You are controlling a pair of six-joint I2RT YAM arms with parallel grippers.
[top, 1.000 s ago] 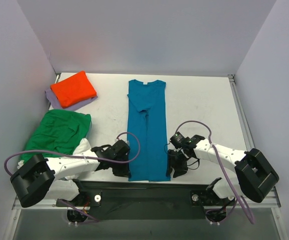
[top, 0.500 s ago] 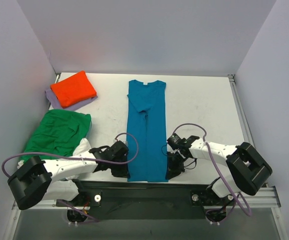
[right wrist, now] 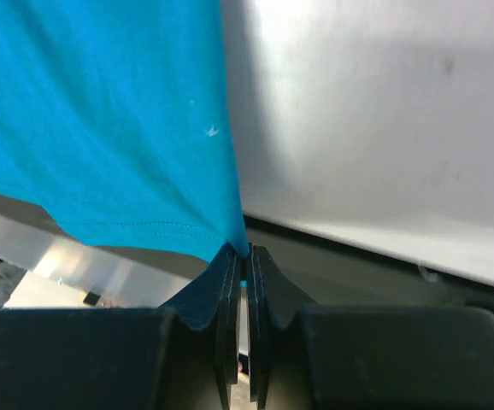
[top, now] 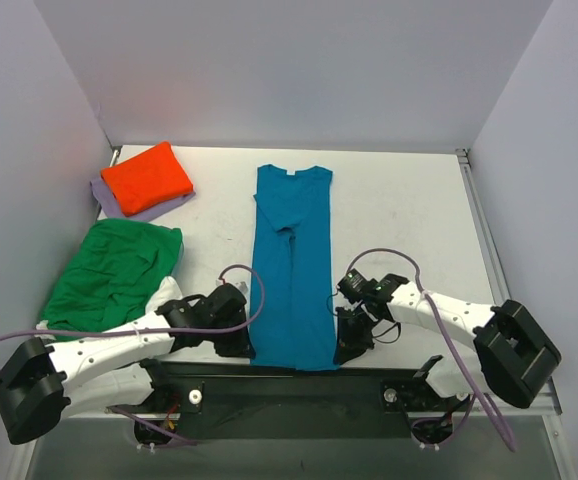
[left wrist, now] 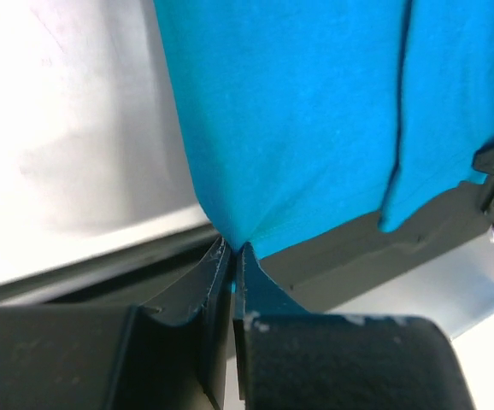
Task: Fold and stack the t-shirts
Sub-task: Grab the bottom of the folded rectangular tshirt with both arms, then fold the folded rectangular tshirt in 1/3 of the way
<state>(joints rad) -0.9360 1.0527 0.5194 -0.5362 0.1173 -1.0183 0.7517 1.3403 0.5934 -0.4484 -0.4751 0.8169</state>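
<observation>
- The left jaws were pressed shut on the near left hem corner of the teal-blue t-shirt, the cloth puckering into the pinch.
- The right jaws were likewise closed tight, on the near right hem corner of the same shirt.
- Between the two pinches, the hem lay just past the near edge of the worktop, over the dark rail.
- Beyond the jaws, the shirt ran as a long narrow strip straight up the middle of the worktop, with its collar at the far end.
- To the left and apart from it, the green t-shirt lay crumpled by the left edge.
- Farthest off, in the far left corner, the folded orange t-shirt sat on the lavender t-shirt, whose edges showed beneath it.
</observation>
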